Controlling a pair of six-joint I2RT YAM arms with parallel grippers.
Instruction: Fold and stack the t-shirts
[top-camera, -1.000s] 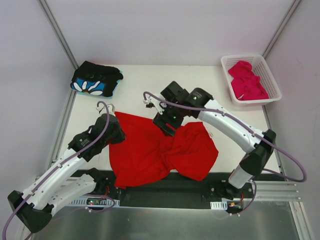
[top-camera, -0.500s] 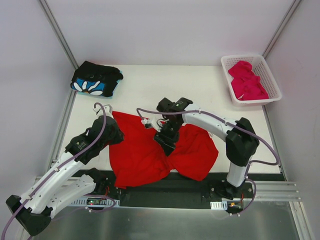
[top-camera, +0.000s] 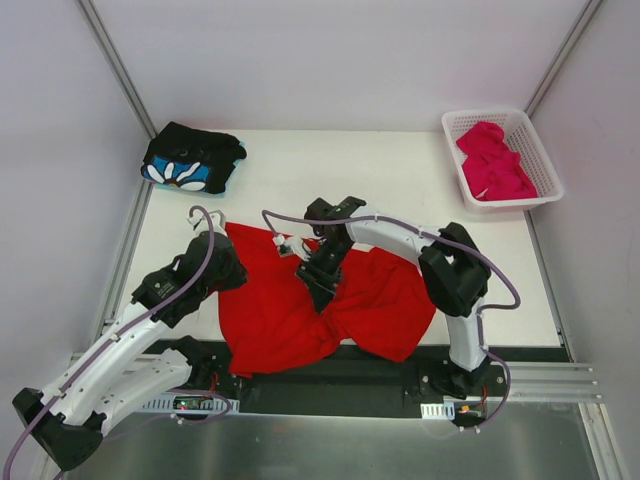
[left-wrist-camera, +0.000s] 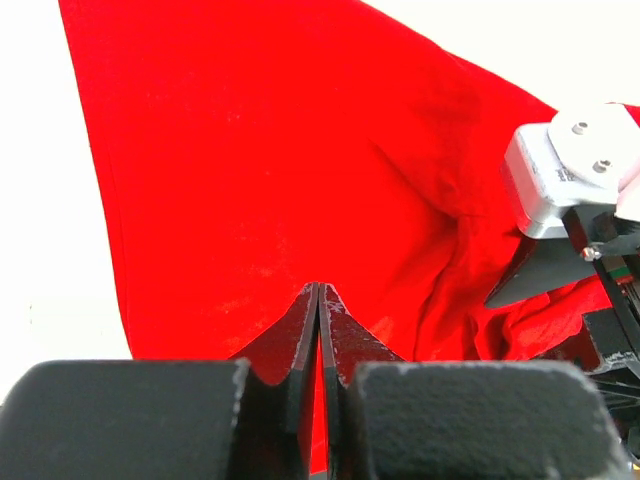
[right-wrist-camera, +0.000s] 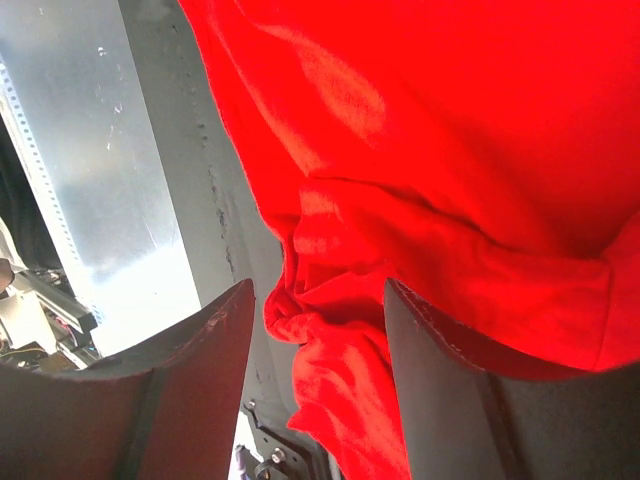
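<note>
The left end effector (left-wrist-camera: 318, 292) is closed on nothing above the red t-shirt (left-wrist-camera: 250, 150); the right end effector (right-wrist-camera: 315, 295) stands released, straddling its bunched middle fold.

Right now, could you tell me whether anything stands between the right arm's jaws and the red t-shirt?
Nothing visible does. The right arm's jaws stand apart directly over the red t-shirt, and the right wrist view shows a bunched fold of it lying between them, with no other object in the gap.
</note>
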